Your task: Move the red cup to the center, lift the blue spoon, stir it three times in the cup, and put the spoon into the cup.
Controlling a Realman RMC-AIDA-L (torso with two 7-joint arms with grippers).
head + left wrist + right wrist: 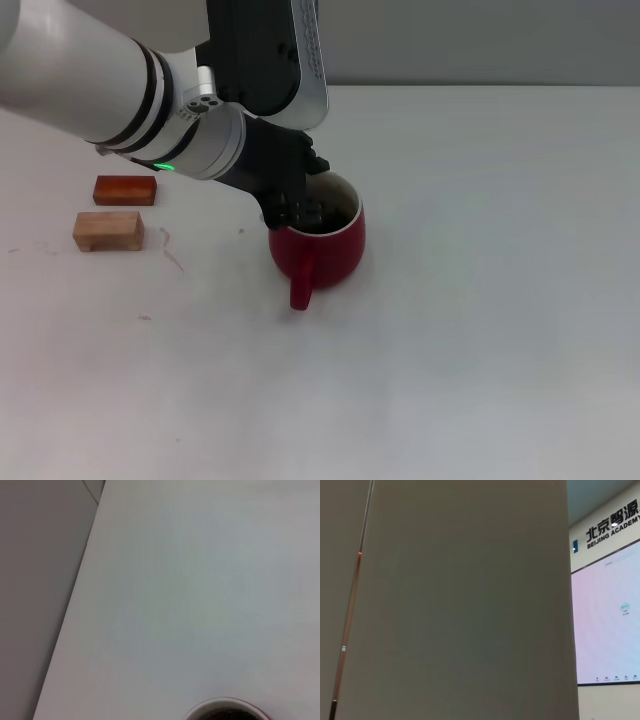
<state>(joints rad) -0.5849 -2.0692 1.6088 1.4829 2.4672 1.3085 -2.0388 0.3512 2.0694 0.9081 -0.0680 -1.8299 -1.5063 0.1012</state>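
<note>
**Left arm over cup mouth, spoon not seen**

Left forearm, white and glossy, fills the upper-left corner of the head view. My left fingers (300, 212) sit at the near rim of the red cup (335, 250), dipped partly into its dark mouth; black hardware hides them, so I cannot tell if they are apart, together or clamped on anything. Blue spoon: not visible in any view, maybe hidden under the gripper or inside the cup, can't say. Cup stands upright near the middle of the worktop (480, 330), loop handle pointing toward me.

Judged step: stirring or dropping the spoon in, cup move looks done. Next move calls for a straight lift clear of the rim without tipping the cup.

Cup: squat, rounded, glossy ceramic, pale inner rim; left wrist view catches only that rim's arc. Worktop matte white, faint scuffs. Two small wood blocks well to the left: reddish-brown block (125, 190), tan block (108, 230).

Right arm parked out of frame, its camera facing a wall and screen.
</note>
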